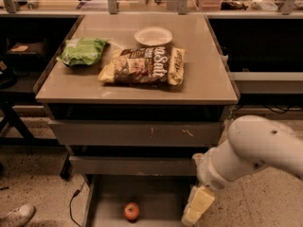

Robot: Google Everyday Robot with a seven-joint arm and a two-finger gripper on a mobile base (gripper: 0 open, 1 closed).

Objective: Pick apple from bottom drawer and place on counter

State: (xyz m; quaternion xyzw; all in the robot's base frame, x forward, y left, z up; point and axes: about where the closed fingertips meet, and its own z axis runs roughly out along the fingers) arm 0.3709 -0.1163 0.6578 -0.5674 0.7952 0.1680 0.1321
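Down at six o'clock, the apple (131, 211) is lying alone in the open bottom drawer (158, 193), with the claw (196, 207) hanging at its three o'clock; whether it is open or closed, I cannot tell. The counter (206, 82) is carrying a white bowl (153, 35), a chip bag (144, 66) and a green bag (83, 51).

Counter (208, 74) bearing green bag (83, 51), chip bag (142, 66), white bowl (153, 35), bottom drawer (161, 197) holding apple (131, 211), end effector (191, 216) beside it

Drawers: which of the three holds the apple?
The bottom drawer, pulled out furthest, its floor exposed with the apple on it; the two upper drawers show only fronts. The gripper hangs beside it, apart from the apple.
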